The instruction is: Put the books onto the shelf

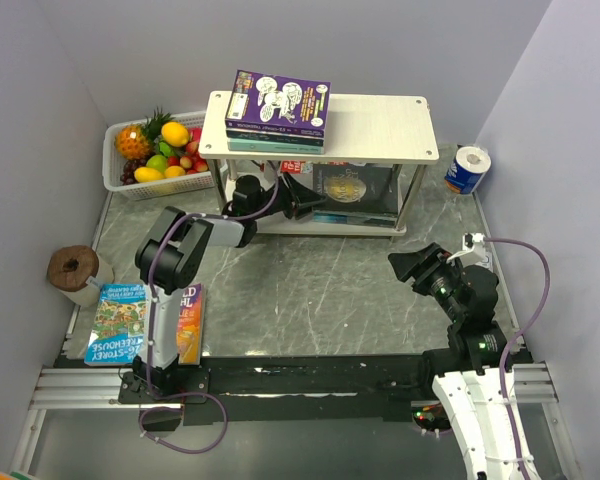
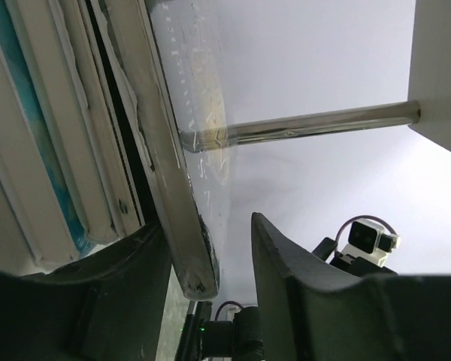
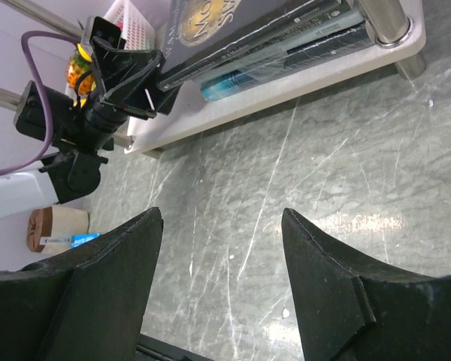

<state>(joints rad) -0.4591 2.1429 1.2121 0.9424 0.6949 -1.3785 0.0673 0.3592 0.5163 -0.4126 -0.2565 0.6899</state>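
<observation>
The shelf (image 1: 380,125) stands at the back middle, with a stack of books topped by a purple cartoon cover (image 1: 278,100) on its upper board. A black book with a gold circle (image 1: 352,188) lies on more books on the lower board. My left gripper (image 1: 300,200) reaches into that lower tier; in the left wrist view its jaws (image 2: 209,222) stand apart around the book's worn corner (image 2: 173,210), with a gap at the right finger. A blue children's book (image 1: 120,322) and an orange one (image 1: 191,315) lie by the left arm's base. My right gripper (image 3: 219,212) hangs open over bare table.
A white fruit basket (image 1: 160,150) sits left of the shelf. A blue-and-white paper roll (image 1: 468,168) stands at the back right and a brown roll (image 1: 77,272) at the left wall. Slim metal legs (image 2: 308,124) hold the shelf boards. Walls close three sides.
</observation>
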